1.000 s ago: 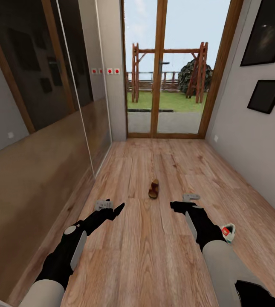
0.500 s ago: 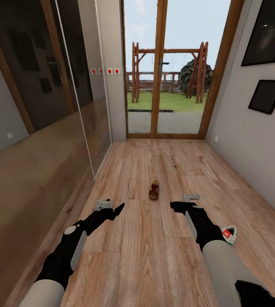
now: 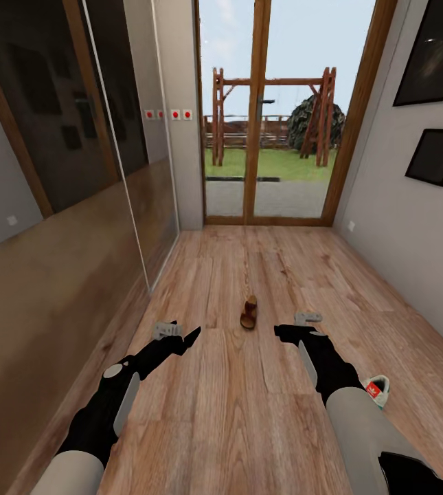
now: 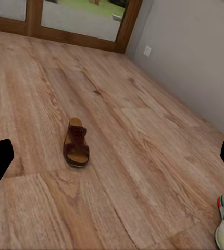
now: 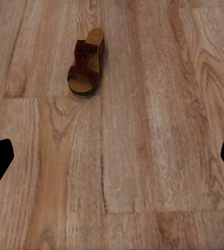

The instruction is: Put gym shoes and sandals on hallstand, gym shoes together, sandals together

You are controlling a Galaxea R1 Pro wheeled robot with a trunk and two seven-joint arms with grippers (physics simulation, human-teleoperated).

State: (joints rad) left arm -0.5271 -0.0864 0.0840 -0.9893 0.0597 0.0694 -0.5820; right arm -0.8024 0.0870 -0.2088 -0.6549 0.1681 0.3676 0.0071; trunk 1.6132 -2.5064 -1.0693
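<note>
Sandal [image 3: 249,313] lies alone mid-floor [image 3: 235,412], ahead and between both arms. Sneaker [image 3: 376,389] on floor beside right arm. Left gripper [image 3: 188,337] and right gripper [image 3: 284,333] both spread wide, holding nothing.

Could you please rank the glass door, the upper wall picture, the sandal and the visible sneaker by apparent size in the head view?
1. Glass door
2. Upper wall picture
3. Sneaker and sandal: look alike; the sneaker is partly hidden behind the right arm, so unranked.

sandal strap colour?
Dark reddish-brown strap on the sandal, tan insole; clearest in right wrist view.
</note>
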